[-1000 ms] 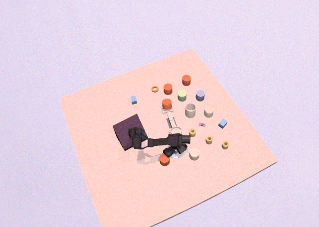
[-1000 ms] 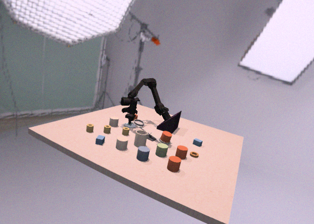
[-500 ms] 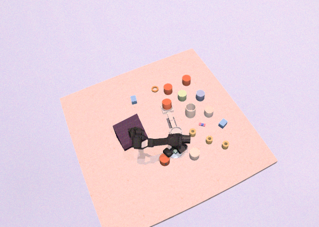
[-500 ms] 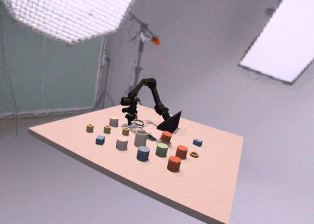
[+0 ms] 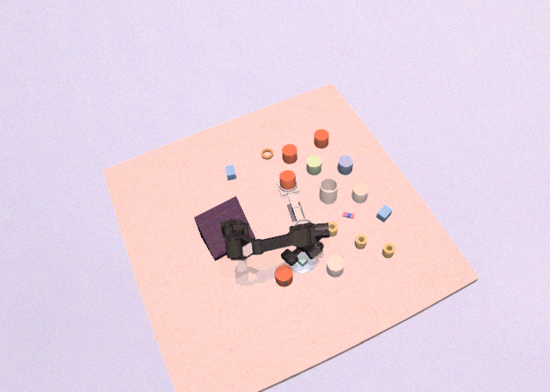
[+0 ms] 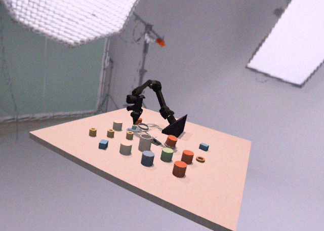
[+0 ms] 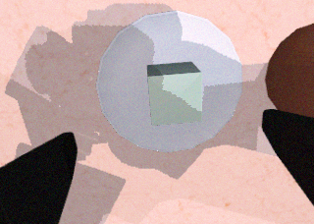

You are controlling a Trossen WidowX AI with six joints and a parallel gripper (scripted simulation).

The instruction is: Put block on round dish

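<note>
The green block [image 5: 302, 260] [image 6: 133, 126] [image 7: 176, 98] rests on the round dish [image 5: 302, 268] [image 7: 120, 86], near its middle. My gripper [image 5: 302, 254] [image 7: 170, 130] is open and empty, its fingers wide apart just above and to the sides of the block. One red cup [image 5: 287, 180] [image 6: 171, 141] stands on the far end of the balance [image 5: 296, 211] [image 6: 156, 141]. The balance's other end shows an empty ring [image 6: 143, 126], partly hidden by the arm in the top view. Another red cup [image 5: 283, 276] [image 6: 139, 121] [image 7: 293, 72] stands on the table close beside the dish, with no cup above the dish.
A beige cylinder [image 5: 335, 266] [image 6: 117, 125] stands near the dish. Yellow rings, a tall grey cup [image 5: 328, 191] [image 6: 145, 142] and more cylinders stand beyond. A dark slanted panel [image 5: 224, 228] [image 6: 176, 126] is by the arm's base. Blue blocks lie farther out.
</note>
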